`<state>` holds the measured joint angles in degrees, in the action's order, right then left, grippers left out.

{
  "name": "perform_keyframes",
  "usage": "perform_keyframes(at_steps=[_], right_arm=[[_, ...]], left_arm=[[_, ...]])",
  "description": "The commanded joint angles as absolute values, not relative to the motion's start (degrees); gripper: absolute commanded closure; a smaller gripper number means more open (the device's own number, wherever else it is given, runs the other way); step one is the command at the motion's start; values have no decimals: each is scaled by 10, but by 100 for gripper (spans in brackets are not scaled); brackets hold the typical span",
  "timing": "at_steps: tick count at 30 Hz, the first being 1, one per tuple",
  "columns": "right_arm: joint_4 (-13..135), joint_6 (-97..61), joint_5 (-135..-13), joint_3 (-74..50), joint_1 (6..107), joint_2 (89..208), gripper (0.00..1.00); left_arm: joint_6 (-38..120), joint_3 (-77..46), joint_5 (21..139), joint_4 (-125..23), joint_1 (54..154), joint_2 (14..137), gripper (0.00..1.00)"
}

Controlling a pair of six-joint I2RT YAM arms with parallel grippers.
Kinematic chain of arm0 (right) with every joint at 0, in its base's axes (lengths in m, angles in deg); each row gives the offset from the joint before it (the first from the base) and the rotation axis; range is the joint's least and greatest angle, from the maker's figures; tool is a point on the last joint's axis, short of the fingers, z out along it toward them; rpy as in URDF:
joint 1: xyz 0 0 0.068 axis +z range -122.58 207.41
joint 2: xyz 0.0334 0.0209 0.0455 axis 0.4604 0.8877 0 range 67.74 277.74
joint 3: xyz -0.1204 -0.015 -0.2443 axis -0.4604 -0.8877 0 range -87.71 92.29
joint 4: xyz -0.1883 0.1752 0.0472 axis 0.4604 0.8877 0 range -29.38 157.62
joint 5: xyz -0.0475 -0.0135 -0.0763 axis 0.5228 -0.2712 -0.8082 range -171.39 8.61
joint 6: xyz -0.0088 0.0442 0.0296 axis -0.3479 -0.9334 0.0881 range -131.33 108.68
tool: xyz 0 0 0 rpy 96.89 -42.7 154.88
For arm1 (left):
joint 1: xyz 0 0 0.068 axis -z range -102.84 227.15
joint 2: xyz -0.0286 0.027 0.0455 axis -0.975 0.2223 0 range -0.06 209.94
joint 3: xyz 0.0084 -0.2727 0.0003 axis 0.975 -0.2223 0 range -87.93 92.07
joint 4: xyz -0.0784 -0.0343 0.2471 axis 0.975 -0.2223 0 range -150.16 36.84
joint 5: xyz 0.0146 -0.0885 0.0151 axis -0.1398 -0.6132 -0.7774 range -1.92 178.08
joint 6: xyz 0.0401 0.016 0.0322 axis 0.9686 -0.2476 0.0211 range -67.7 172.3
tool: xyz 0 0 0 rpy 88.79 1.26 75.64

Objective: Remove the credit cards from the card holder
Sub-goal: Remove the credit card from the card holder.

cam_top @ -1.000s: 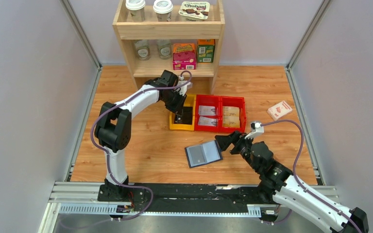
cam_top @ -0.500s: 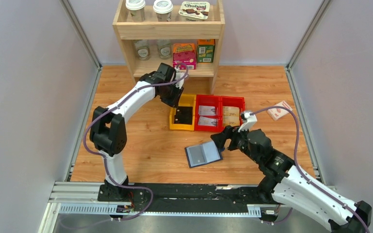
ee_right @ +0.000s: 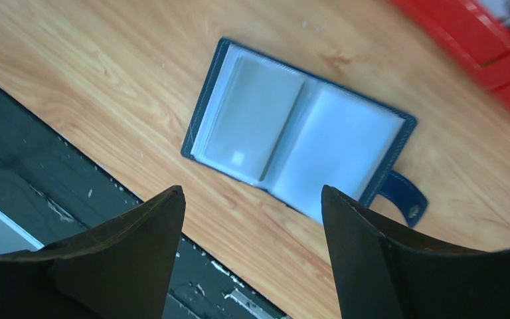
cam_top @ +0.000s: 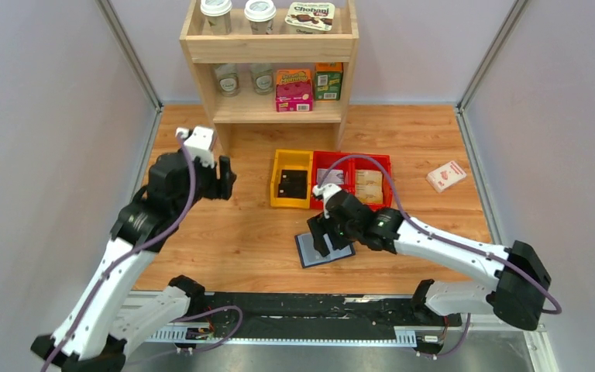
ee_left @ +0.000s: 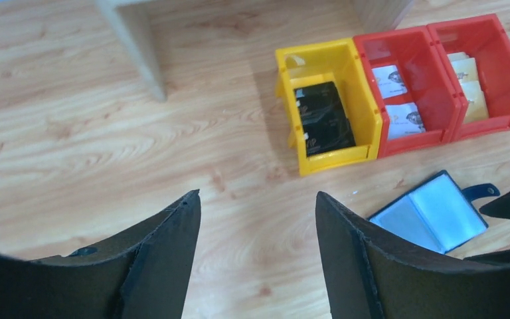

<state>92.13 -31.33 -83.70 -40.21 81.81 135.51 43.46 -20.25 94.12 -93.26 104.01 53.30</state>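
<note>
Moved since a second ago: left arm (cam_top: 135, 225) backed off the yellow plastic bin (cam_top: 290, 204) to the far left; right arm (cam_top: 441, 240) swung in over the holder. Light wooden surface (cam_top: 240, 232) carries everything. The bin sits ahead-right of the left hand (ee_left: 255, 199), which is spread wide and empty. Navy booklet-style card holder (ee_right: 299, 146) lies open flat directly under the right hand (ee_right: 251, 191), whose fingers are apart, gripping nothing. Two black rectangular credit cards lie in the bin.

Risk: nothing pins the holder, so the descent could skid it or pinch a clear sleeve instead of a card.

Can't tell if the sleeves still hold cards: they look pale and blurred, and in the top view the hand half-covers them.
</note>
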Motion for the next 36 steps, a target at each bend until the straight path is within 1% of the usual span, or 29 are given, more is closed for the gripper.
perform_keyframes(at_steps=[1, 3, 5, 9, 12, 23, 36], right_arm=[[972, -291, -876, -334, 873, 1425, 22], [989, -294, -900, -313, 894, 1467, 22], [1004, -295, -917, -295, 905, 1514, 22], [1025, -294, -927, -267, 919, 1571, 23], [1033, -297, -927, -258, 923, 1596, 23], [1035, -298, -929, -247, 925, 1641, 23], [1032, -300, -921, -233, 925, 1636, 22]], left_arm=[[372, -308, 998, -920, 1040, 423, 28], [355, -361, 1002, -921, 1040, 385, 27], [341, -384, 1006, -925, 1040, 356, 27], [333, -412, 1014, -931, 1040, 328, 27], [331, -416, 1008, -929, 1040, 329, 27], [328, -419, 985, -926, 1040, 361, 27], [333, -423, 979, -919, 1040, 353, 27]])
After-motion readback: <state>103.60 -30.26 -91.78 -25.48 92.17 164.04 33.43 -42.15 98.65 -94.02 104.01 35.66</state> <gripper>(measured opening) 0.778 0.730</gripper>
